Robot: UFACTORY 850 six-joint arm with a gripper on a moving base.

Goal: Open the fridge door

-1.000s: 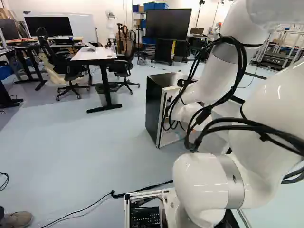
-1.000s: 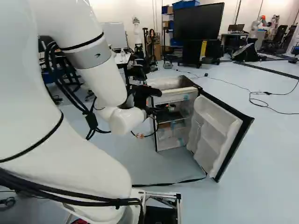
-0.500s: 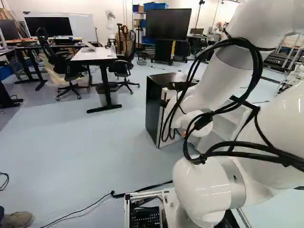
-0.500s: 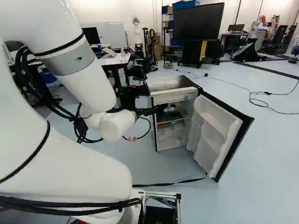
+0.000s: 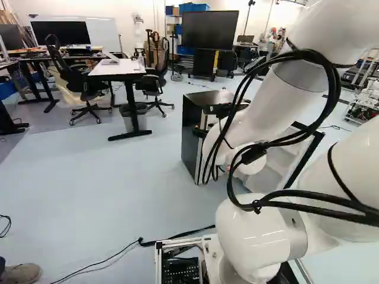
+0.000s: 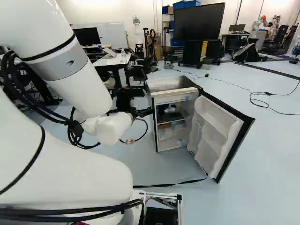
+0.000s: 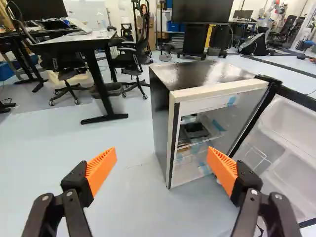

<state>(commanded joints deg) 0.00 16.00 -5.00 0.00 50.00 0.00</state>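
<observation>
In the right base view my gripper is beside the fridge's front edge, on the side away from the hinge. The small fridge has a dark shell and a white interior with shelves. Its door stands wide, swung out on the hinge side. From the wrist, my gripper shows with its orange-padded fingers spread and nothing held between them. Ahead of them is the fridge, its open front facing partly this way, and the door lies beyond one finger. The arm hides much of the fridge in the left base view.
A white-topped desk with black chairs stands left of the fridge in the left base view. Farther back are a large screen and another robot. A black cable lies on the floor near the base.
My gripper has drawn back from the fridge's opening and shifted left in the right base view, the arm's links swinging along. The base, fridge and door have stayed put.
</observation>
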